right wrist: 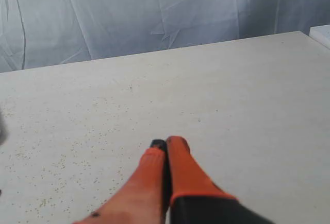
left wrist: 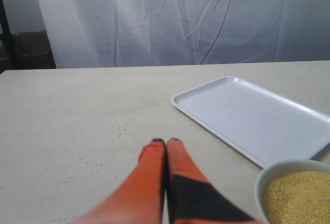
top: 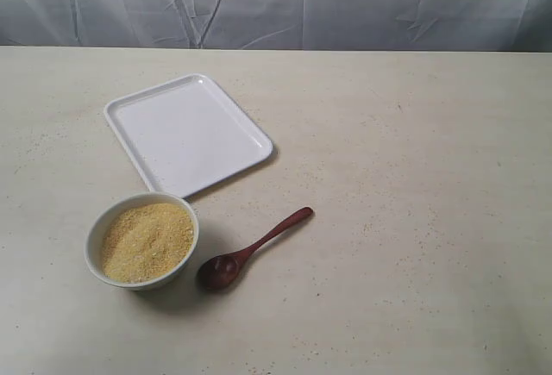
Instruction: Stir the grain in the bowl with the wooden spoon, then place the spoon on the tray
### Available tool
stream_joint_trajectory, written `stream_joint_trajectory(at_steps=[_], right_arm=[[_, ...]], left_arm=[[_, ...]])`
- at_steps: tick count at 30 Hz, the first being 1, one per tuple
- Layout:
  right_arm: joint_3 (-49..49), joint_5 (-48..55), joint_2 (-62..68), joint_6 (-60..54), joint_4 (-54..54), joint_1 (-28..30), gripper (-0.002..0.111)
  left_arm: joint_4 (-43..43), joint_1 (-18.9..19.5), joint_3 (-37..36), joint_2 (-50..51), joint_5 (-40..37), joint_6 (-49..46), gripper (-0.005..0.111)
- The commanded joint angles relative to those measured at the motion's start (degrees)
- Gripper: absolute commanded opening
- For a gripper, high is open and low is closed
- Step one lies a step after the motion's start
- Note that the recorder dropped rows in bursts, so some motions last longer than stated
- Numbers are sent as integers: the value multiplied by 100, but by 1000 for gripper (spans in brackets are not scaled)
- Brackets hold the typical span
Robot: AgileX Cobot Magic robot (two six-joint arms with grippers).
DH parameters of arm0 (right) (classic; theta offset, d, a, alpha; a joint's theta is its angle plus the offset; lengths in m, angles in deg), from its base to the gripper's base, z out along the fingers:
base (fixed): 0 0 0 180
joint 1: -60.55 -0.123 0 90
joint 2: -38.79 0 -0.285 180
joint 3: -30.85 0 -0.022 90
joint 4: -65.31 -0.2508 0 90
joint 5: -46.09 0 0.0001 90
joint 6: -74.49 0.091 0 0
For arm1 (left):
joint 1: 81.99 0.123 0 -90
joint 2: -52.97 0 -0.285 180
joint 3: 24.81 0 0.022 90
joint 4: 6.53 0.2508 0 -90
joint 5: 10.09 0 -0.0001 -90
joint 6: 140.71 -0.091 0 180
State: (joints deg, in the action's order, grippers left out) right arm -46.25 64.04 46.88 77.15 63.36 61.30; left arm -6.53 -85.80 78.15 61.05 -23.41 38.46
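l gripper (left wrist: 166, 141) jaws pressed together, empty; tray (left wrist: 247, 113) ahead of them, bowl (left wrist: 269, 175) w/ grain (left wrist: 299, 195) nearer. r gripper (right wrist: 166, 142) likewise, table (right wrist: 232, 90) ahead. wooden spoon (top: 250, 250) beside bowl.

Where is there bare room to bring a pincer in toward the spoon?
Bare table lies right of the wooden spoon and tray; approach there. Crowded spot: the spoon's head sits close beside the bowl, whose far rim nears the tray's edge.
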Motion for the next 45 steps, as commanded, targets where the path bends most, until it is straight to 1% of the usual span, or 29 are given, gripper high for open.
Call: stream_joint_trajectory(at_steps=[1,12,14,16,21,29,34,35,40,44,45], right_arm=[[-11,-49,-30,-7,16,-16,0],[-11,-49,-30,-7,16,-16,0],[-11,-183,-30,-7,14,-16,0],[-11,-747,-30,-7,55,-16,0],[-11,-3098,-30,-7,41,-16,0],[-11,-5921,-30,-7,-165,-16,0],[-11,-6784,-30,-7,-175,-16,0],[-11,-7087,-30,-7,-200,-16,0],[-11,-7316,-30,-7,-560,-16,0],[-11,-7916,-30,-7,-586,-16,0],[-11,-8233,-30,-7,-619,-16,0]], left_arm=[[0,28,-18,-30,3,30,0],[0,28,-18,-30,3,30,0],[0,28,-18,-30,3,30,0],[0,28,-18,-30,3,30,0],[0,28,-18,-30,3,30,0],[0,28,-18,-30,3,30,0],[0,28,-18,-30,3,30,0],[0,28,-18,-30,3,30,0],[0,28,-18,-30,3,30,0],[0,28,-18,-30,3,30,0],[0,28,-18,-30,3,30,0]])
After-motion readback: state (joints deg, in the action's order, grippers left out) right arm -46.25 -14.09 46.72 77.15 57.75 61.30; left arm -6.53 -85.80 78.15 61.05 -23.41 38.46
